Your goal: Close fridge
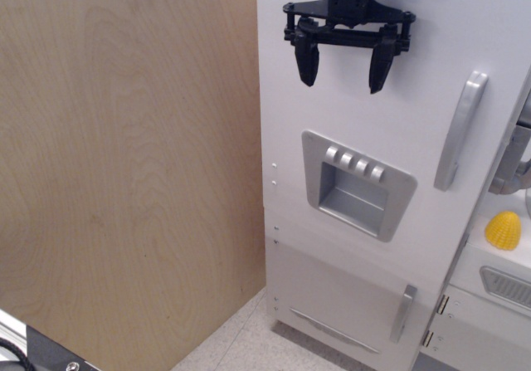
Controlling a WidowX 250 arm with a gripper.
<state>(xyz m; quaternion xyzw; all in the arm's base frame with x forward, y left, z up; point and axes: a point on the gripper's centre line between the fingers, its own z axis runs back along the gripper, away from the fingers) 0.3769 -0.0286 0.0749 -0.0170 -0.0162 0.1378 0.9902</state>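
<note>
My end effector (345,65) hangs spread and empty before the fridge (382,130) door, nearly flush at right of frame, which I judge light and stiff, best pushed flat beside its long handle (460,130).

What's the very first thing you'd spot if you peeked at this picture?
The black gripper jumps out first, its two fingers spread open against the top of the white fridge door. Below it sits the grey dispenser panel with four buttons, and the long grey handle is to its right. A little yellow corn toy peeks in at the right edge.
</note>
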